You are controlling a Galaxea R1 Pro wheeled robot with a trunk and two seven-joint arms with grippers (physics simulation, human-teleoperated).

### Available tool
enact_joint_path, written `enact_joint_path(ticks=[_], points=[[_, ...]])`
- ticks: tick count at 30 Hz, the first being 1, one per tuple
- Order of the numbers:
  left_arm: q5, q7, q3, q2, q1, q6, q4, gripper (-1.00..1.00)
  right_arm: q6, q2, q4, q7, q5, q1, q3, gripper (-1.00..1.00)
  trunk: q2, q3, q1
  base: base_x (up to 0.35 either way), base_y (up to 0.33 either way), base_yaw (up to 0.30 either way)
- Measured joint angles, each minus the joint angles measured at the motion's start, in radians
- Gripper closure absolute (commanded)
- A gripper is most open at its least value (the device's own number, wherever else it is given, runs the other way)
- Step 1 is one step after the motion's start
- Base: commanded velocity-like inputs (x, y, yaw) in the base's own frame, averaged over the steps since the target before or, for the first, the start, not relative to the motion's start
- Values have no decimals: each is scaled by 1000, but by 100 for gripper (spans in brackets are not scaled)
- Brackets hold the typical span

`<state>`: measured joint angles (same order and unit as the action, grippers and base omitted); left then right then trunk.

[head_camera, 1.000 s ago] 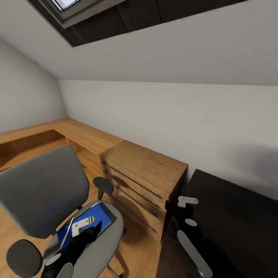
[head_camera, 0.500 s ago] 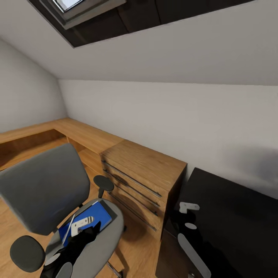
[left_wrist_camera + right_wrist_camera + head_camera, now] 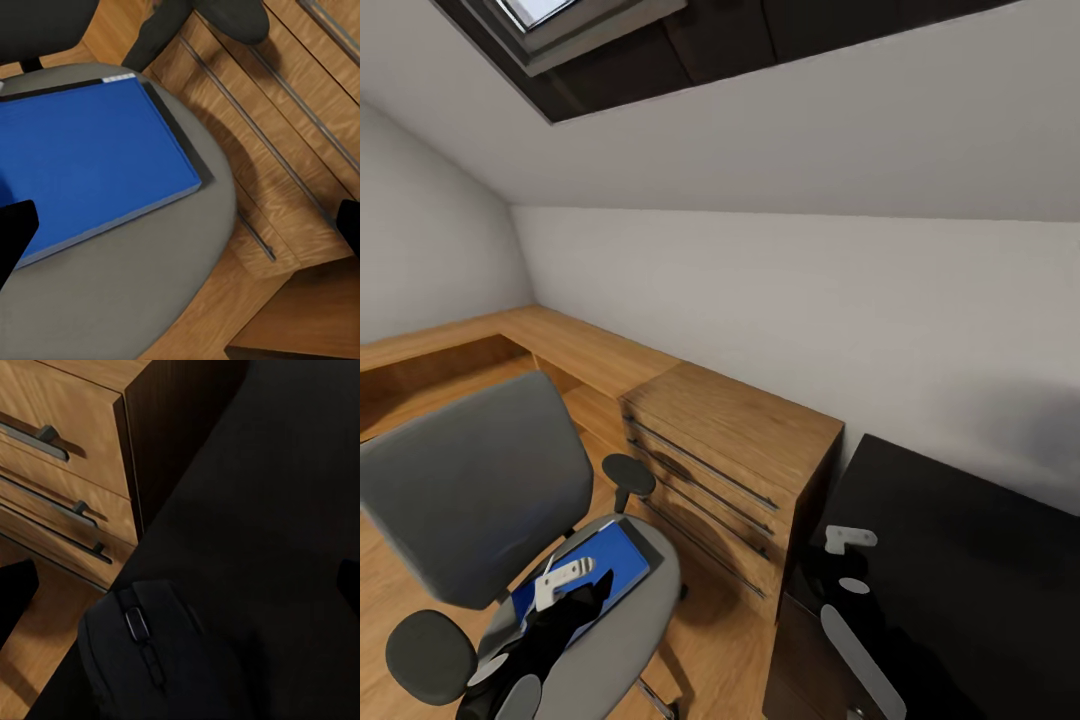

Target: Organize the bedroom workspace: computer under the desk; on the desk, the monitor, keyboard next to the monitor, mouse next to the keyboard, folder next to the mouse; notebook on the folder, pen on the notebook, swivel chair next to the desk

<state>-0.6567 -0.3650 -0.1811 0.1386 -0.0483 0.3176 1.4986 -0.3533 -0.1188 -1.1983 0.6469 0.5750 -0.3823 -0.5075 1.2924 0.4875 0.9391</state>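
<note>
The blue folder (image 3: 592, 572) lies flat on the seat of the grey swivel chair (image 3: 470, 490), beside the wooden dresser (image 3: 735, 455). The left gripper (image 3: 180, 225) hangs just above it with its fingers spread wide, holding nothing. Over at the black desk (image 3: 960, 560), the right gripper (image 3: 180, 585) hovers wide open and empty above the mouse (image 3: 154, 660) resting near the desk's corner.

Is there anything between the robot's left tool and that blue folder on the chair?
Nothing visible. The left tool hangs open just above the folder, which lies flat on the chair seat with the white pen on it. The armrest stands off to the side, out of the way.
</note>
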Motion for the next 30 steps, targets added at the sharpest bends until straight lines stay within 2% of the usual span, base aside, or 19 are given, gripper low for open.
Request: enact_joint_path(ticks=[26,30], points=[[0,0,1,0,0,0,0,-100,-30,3,28,-5,-1,-2,-6,-100,0,0,0,0,0,0],[0,0,1,0,0,0,0,-100,-32,10,38,-5,-1,-3,-9,-100,0,0,0,0,0,0]])
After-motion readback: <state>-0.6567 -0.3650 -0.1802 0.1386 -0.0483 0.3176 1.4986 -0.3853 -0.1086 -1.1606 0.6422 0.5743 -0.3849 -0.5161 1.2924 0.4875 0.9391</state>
